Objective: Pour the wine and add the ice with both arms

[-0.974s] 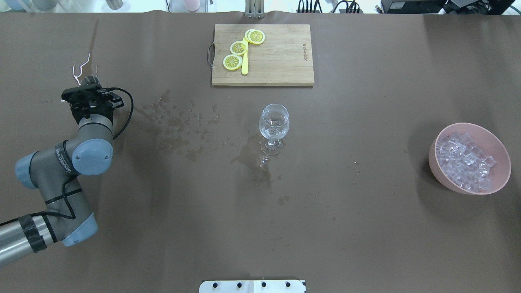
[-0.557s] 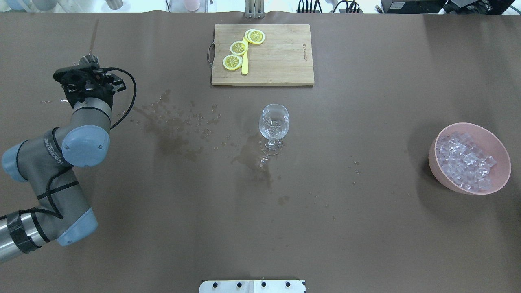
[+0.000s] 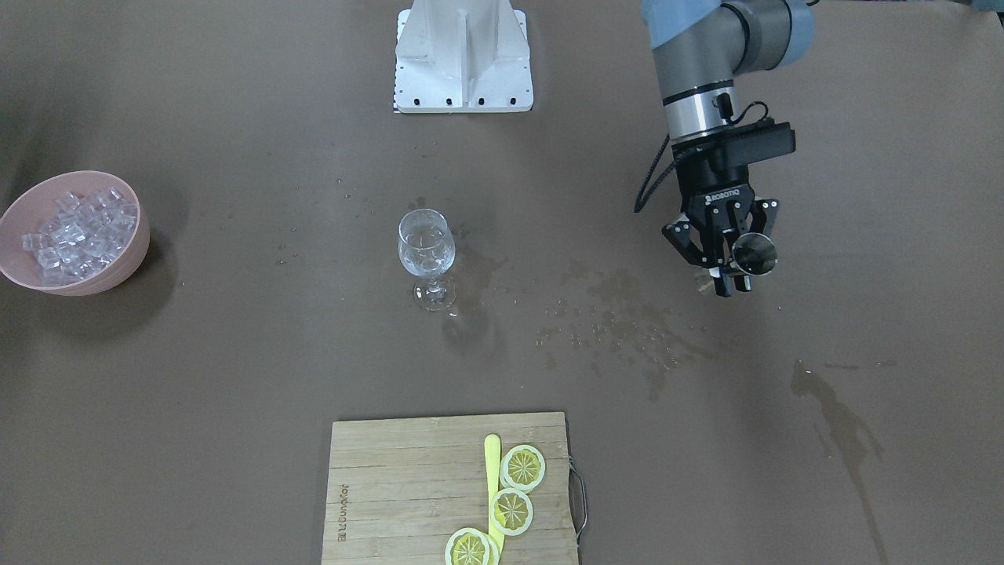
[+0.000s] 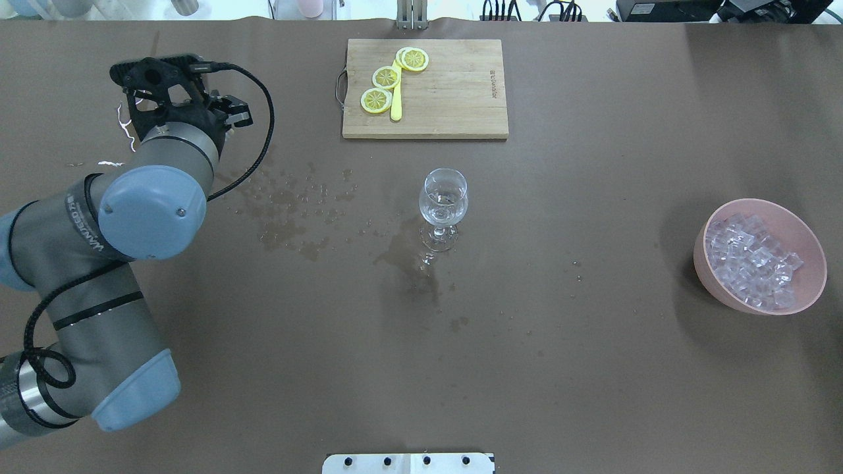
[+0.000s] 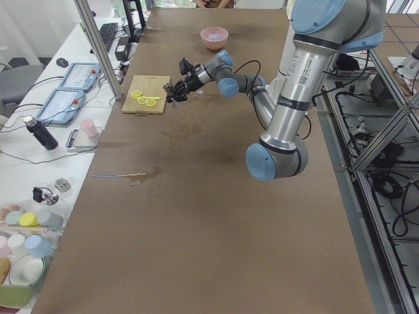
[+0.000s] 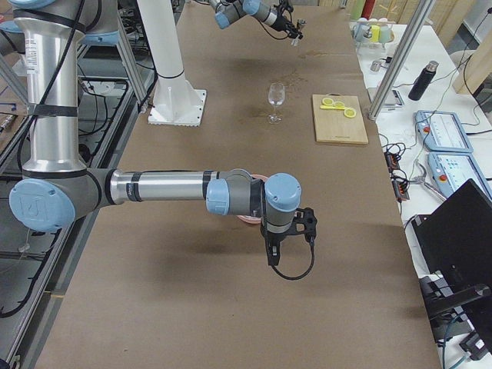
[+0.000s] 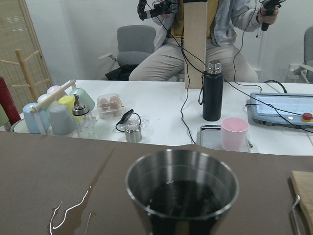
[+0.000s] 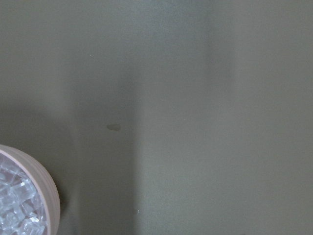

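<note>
My left gripper [image 3: 728,275] is shut on a small steel cup [image 3: 754,253] and holds it above the table's left side, near wet spills. The left wrist view shows the cup [image 7: 182,191] upright, with a dark inside. In the overhead view the left gripper [image 4: 164,82] hides the cup. The wine glass [image 4: 443,201] stands mid-table with a little clear liquid in it. Ice cubes [image 4: 751,260] fill a pink bowl [image 4: 807,289] at the right. My right gripper [image 6: 286,238] hangs by the bowl; I cannot tell whether it is open or shut. The right wrist view catches the bowl's rim [image 8: 46,186].
A wooden cutting board [image 4: 448,99] with lemon slices [image 4: 386,77] and a yellow knife lies at the far side. Wet patches [image 4: 283,204] spread between the cup and the glass. A long spill streak [image 3: 843,428] lies far left. The white pedestal [image 3: 463,55] is at the robot's base.
My left arm has risen and swung toward the middle of the table with the steel cup in its grip. The glass and the bowl have not moved.
</note>
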You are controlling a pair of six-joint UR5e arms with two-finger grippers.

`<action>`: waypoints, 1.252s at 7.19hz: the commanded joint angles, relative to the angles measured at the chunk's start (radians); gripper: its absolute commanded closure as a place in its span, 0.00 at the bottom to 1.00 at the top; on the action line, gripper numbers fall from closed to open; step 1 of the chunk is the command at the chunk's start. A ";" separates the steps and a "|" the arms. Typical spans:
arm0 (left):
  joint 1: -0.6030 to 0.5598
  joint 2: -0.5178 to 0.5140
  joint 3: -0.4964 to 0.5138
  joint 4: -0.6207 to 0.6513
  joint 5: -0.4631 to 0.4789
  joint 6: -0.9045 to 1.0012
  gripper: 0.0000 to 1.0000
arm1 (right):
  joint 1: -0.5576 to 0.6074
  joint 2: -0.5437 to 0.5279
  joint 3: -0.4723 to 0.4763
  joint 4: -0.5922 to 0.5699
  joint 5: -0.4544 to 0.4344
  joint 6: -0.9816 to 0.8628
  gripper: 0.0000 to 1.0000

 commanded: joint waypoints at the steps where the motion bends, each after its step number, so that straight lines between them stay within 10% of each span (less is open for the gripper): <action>1: 0.095 -0.084 -0.018 0.035 -0.009 -0.002 1.00 | 0.000 0.002 -0.004 0.000 0.001 0.000 0.00; 9: 0.252 -0.345 -0.019 0.255 -0.138 0.053 1.00 | 0.000 0.002 -0.009 0.000 0.002 0.006 0.00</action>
